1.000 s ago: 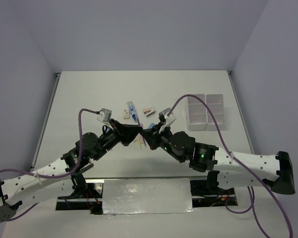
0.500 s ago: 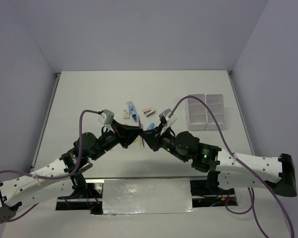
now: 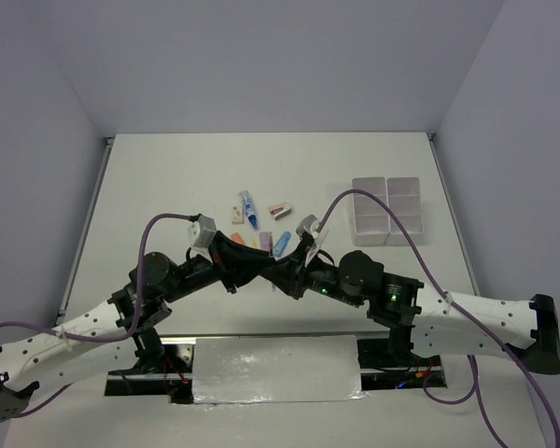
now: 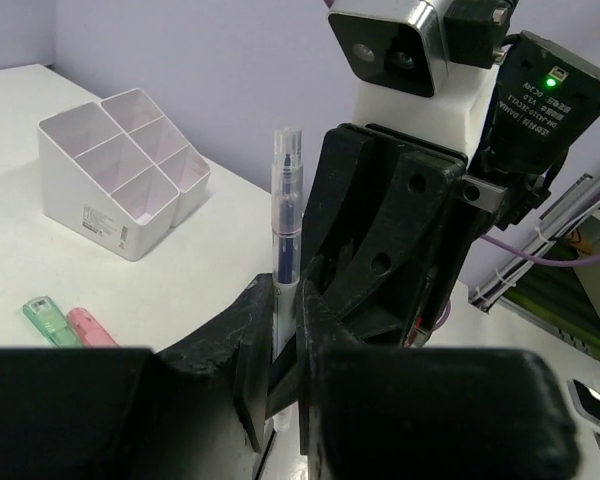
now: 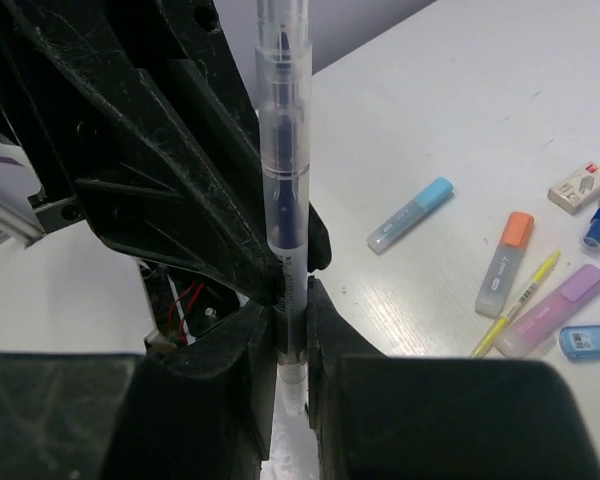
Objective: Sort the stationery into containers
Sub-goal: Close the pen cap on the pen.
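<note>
Your left fingers [image 4: 242,340] and right fingers [image 5: 248,365] both clamp the same clear pen [image 5: 283,150], lifted off the table [image 3: 168,177] near its front edge. Bins [image 3: 386,211] sit well apart, far right. Loose markers [image 5: 507,265] lie on the table.

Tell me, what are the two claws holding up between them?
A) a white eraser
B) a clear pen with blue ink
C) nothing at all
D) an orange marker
B: both wrist views show the clear pen upright, pinched between the fingers of the left claw and the right claw.
</note>
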Robot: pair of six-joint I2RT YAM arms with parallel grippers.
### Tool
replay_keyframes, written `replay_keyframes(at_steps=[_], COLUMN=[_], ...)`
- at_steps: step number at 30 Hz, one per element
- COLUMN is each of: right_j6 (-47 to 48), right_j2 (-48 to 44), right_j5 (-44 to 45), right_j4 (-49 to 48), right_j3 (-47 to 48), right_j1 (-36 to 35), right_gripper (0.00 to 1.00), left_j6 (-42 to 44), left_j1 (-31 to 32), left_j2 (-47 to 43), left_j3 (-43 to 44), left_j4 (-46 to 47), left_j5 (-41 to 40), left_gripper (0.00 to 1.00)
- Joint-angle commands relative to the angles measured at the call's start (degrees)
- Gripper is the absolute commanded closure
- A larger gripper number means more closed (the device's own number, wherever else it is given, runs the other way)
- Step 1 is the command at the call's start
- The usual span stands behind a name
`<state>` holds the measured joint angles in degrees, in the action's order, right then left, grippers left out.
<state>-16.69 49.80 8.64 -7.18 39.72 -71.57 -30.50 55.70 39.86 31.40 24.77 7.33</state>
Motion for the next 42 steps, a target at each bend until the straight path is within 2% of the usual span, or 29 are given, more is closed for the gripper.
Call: replay_keyframes(at_steps=[1,2,4,5,6,7,9,18,27,29,32,35,39,42], right_j6=[0.6,0.6,0.52,0.34,0.34,0.25,-0.18,-0.19,0.43,0.43,0.34,0.6,0.78,0.78], right_j2=[-2.07,-1.99,-1.64,-1.46,-1.2,-0.68,-0.23,1.0,2.23,2.14,1.79,1.44,1.44,1.35], right_j5=[-1.35,-1.44,-1.87,-1.96,-1.79,-1.79,-1.44,-3.63,-4.96,-4.43,-2.94,-2.93,-2.93,-2.93], right_j4=[-2.31,-2.14,-1.7,-1.52,-1.43,-1.43,-1.26,0.41,0.94,1.03,1.47,2.08,2.43,2.7], right_j3=[-0.26,-0.09,0.0,-0.09,-0.09,-0.26,-0.52,-0.44,0.53,0.53,0.7,1.05,1.49,1.76], right_j1=[0.12,0.12,0.03,0.11,0.12,0.12,0.12,0.2,0.12,0.11,0.11,0.12,0.11,0.11], right_gripper=[1.0,1.0,1.0,1.0,1.0,1.0,1.0,1.0,1.0,1.0,1.0,1.0,1.0,1.0], left_j6=[1.41,1.41,1.23,1.15,1.15,1.49,2.46,6.77,6.86,6.42,5.89,5.28,4.75,4.66], left_j1=[0.28,0.28,0.28,0.28,0.28,0.2,0.28,0.28,0.2,0.28,0.28,0.28,0.28,0.2], left_j2=[-0.57,-0.48,-0.31,-0.22,-0.13,-0.13,-0.3,-2.59,0.83,1.36,1.72,1.8,1.89,2.33], left_j3=[1.91,2.09,2.7,2.88,3.23,3.84,5.42,10.26,10.97,10.44,9.74,8.86,8.15,8.07], left_j4=[1.95,1.33,-0.42,-0.78,-1.13,-0.96,-0.96,-4.38,-4.39,-3.86,-3.16,-2.89,-2.36,-2.19], left_j5=[-0.12,-1.0,-3.54,-4.16,-4.69,-4.35,-3.64,-6.28,-5.84,-5.49,-4.35,-4.35,-4.43,-3.82], left_gripper=[1.0,0.96,0.76,0.65,0.48,0.42,0.38,0.39,0.45,0.48,0.59,0.62,0.82,0.82])
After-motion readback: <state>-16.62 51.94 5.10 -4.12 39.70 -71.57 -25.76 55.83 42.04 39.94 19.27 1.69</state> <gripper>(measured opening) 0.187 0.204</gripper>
